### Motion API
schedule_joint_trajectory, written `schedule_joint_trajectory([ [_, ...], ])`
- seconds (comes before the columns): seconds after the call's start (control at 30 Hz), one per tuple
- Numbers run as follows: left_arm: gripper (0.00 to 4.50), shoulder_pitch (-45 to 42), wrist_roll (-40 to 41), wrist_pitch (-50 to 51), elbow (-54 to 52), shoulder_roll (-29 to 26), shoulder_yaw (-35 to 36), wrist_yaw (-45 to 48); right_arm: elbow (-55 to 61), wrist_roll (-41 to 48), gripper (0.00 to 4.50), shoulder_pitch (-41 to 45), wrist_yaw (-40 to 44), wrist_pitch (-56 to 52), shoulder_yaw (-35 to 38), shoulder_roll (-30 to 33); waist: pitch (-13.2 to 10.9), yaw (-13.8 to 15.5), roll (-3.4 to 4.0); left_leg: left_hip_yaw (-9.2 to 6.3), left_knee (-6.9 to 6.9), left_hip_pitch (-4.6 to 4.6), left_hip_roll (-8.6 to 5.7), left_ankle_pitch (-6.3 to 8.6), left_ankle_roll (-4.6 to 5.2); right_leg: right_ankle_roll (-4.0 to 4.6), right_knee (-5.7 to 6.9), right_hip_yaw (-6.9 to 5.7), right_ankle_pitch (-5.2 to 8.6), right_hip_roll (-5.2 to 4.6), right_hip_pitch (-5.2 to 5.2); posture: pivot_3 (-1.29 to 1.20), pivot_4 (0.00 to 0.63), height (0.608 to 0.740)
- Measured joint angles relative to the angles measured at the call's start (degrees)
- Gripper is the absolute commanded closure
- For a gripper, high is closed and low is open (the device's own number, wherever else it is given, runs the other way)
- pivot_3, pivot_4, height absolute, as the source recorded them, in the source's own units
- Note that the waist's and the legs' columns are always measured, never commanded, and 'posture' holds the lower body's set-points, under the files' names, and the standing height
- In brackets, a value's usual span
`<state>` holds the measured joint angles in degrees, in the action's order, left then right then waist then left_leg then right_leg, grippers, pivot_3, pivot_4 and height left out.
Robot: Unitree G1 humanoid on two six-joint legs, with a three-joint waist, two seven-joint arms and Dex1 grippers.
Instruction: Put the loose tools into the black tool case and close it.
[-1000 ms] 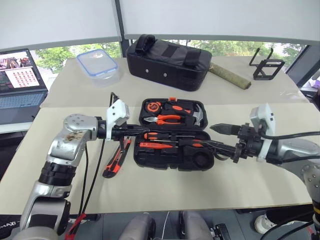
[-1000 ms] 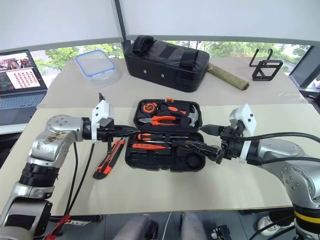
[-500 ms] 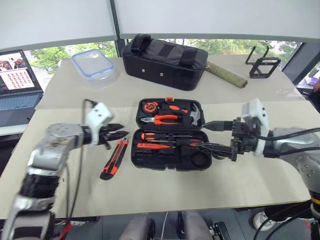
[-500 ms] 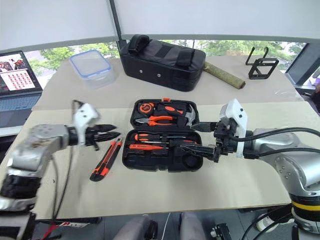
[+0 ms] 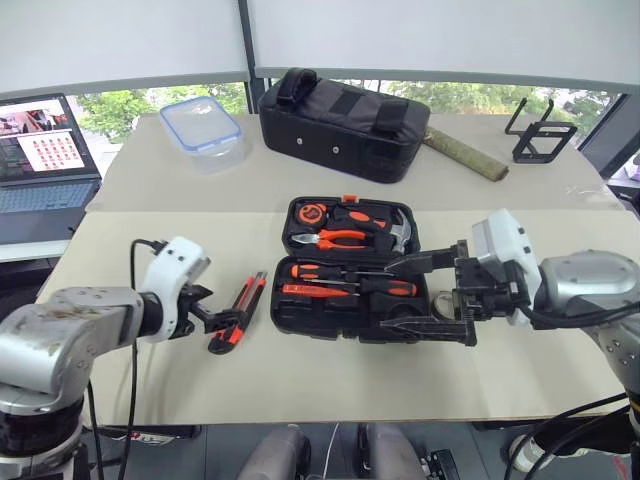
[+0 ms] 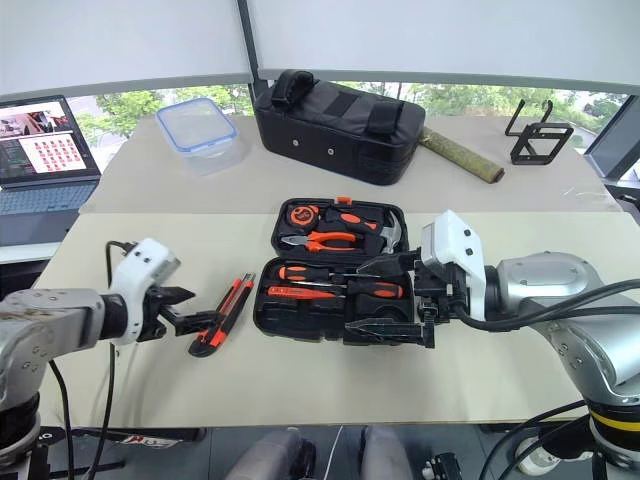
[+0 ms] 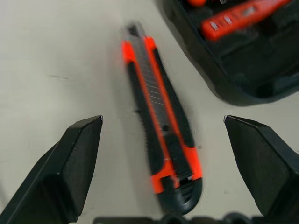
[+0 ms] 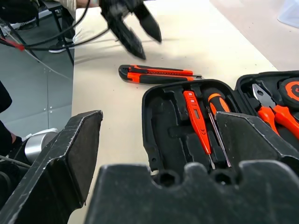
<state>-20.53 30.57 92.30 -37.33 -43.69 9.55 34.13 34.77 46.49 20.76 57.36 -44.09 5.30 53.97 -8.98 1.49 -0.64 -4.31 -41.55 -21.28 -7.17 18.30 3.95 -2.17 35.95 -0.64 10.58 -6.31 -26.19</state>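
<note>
The black tool case (image 5: 345, 312) lies open in the middle of the table. Two screwdrivers (image 5: 352, 281) rest in its near half; pliers, a hammer and a tape measure sit in the far half. A black-and-orange utility knife (image 5: 238, 313) lies loose on the table just left of the case. My left gripper (image 5: 215, 312) is open and points down at the knife (image 7: 161, 140), its fingers (image 7: 70, 172) standing either side of it without touching. My right gripper (image 5: 392, 297) hovers open over the case's right side, holding nothing.
A black fabric bag (image 5: 340, 108), a clear box with a blue rim (image 5: 203, 125), a brown roll (image 5: 465, 155) and a black wire stand (image 5: 540, 135) sit at the back. A laptop (image 5: 40, 150) stands at the far left.
My left gripper has left the case, swung left and down to the utility knife, and opened. My right gripper has moved slightly left and rolled, staying open.
</note>
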Motion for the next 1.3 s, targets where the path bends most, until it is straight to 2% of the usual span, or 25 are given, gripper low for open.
schedule_joint_trajectory([
  [0.17,0.03,-0.29,-0.24,-0.02,2.85,-0.27,-7.82,-4.33,2.22,-0.03,0.0,-1.44,-1.46,0.0,-0.14,-0.68,-0.01,-0.1,-0.01,0.0,0.01,0.0,-0.02,0.0,0.0,0.0,-0.01,0.02,0.0,-0.02,0.0,0.0,0.15,0.714],
  [0.27,0.78,-0.46,-0.24,-0.44,3.5,-0.23,-8.37,-4.85,3.56,-0.03,0.0,-2.09,-2.81,0.0,-0.13,-0.76,0.0,-0.09,-0.01,0.01,0.04,0.06,-0.02,0.0,-0.01,0.0,-0.02,0.02,0.0,-0.02,0.03,0.0,0.15,0.714],
  [0.37,1.92,0.27,-0.29,-2.41,4.7,-1.2,-8.25,-4.75,4.35,-0.05,0.0,-3.6,-3.71,0.0,-0.03,-0.76,0.0,-0.09,0.0,0.01,0.04,0.07,-0.02,0.0,0.0,0.01,-0.01,0.03,0.0,-0.02,0.04,0.0,0.15,0.714],
  [0.47,2.8,1.15,-0.15,-5.87,7.03,-3.44,-7.93,-3.24,4.76,-0.47,0.0,-5.18,-4.66,0.19,0.09,-0.76,0.0,-0.1,0.0,0.02,0.07,0.1,-0.01,0.0,-0.01,0.01,-0.01,0.03,0.01,-0.01,0.04,0.0,0.15,0.714],
  [0.57,2.81,2.27,0.29,-14.74,13.93,-6.73,-7.0,2.73,5.13,-1.2,0.0,-6.67,-5.24,0.25,0.14,-0.76,0.0,-0.29,0.0,0.03,0.21,0.13,-0.01,-0.06,-0.12,0.1,-0.01,0.03,0.04,-0.03,-0.02,0.0,0.15,0.714],
  [0.63,2.81,1.86,-0.27,-24.42,20.81,-9.47,-5.61,9.21,5.15,-0.65,0.0,-7.96,-5.53,0.18,0.9,-0.71,-0.02,-0.31,-0.03,0.02,0.28,0.13,0.02,-0.1,-0.15,0.18,-0.01,-0.02,0.05,-0.03,-0.05,0.0,0.15,0.714],
  [0.7,2.81,-1.31,-1.05,-33.76,24.69,-11.89,-6.39,17.2,5.18,-0.22,0.0,-8.74,-5.42,0.09,1.63,-0.54,-0.07,0.02,-0.11,-0.03,0.26,0.07,0.0,-0.11,-0.16,0.19,-0.03,-0.11,0.05,-0.1,-0.05,0.0,0.15,0.714],
  [0.8,2.81,-10.6,-1.88,-48.83,27.31,-15.73,-9.39,33.36,5.28,-0.82,0.0,-10.36,-5.54,0.22,2.81,0.16,-0.11,0.73,-0.22,0.0,0.22,0.08,-0.07,-0.08,-0.13,0.18,-0.19,-0.15,0.03,-0.14,0.05,0.0,0.15,0.714],
  [0.9,2.81,-19.61,-2.26,-52.47,29.48,-13.48,-15.11,41.95,5.19,-0.73,0.0,-11.1,-5.83,0.21,3.49,0.13,-0.11,0.78,-0.21,0.08,0.21,0.07,-0.17,-0.1,0.02,0.08,-0.22,-0.12,-0.02,-0.16,0.09,0.0,0.15,0.714],
  [0.93,2.81,-21.65,-3.03,-52.92,29.99,-12.33,-18.15,44.15,5.2,-0.71,0.0,-11.27,-5.93,0.21,3.79,0.13,-0.11,0.68,-0.21,0.08,0.19,0.06,-0.15,-0.27,0.36,0.07,-0.21,-0.1,-0.02,-0.21,0.09,0.0,0.15,0.714],
  [1.0,2.81,-24.04,-6.16,-55.3,30.91,-9.94,-25.09,48.41,5.23,-0.68,0.0,-11.61,-6.42,0.21,4.41,0.11,-0.11,0.52,-0.22,0.09,0.21,0.03,-0.1,-0.29,0.4,0.08,-0.19,-0.08,-0.02,-0.22,0.04,0.0,0.15,0.714],
  [1.1,2.81,-27.35,-11.37,-57.41,32.74,-5.57,-33.89,51.88,5.22,-0.5,0.0,-12.0,-7.35,0.21,4.77,-0.12,-0.14,0.08,-0.26,0.08,0.21,-0.07,-0.03,-0.3,0.41,0.09,-0.17,-0.07,-0.02,-0.2,-0.03,0.0,0.15,0.714],
  [1.3,2.81,-31.37,-18.2,-57.92,36.67,0.27,-41.65,53.02,5.54,-0.17,0.0,-13.3,-9.21,0.2,5.8,-0.46,-0.14,-0.35,-0.27,0.08,0.19,-0.09,-0.04,-0.31,0.45,0.09,-0.16,-0.07,-0.02,-0.19,-0.05,0.0,0.15,0.714],
])
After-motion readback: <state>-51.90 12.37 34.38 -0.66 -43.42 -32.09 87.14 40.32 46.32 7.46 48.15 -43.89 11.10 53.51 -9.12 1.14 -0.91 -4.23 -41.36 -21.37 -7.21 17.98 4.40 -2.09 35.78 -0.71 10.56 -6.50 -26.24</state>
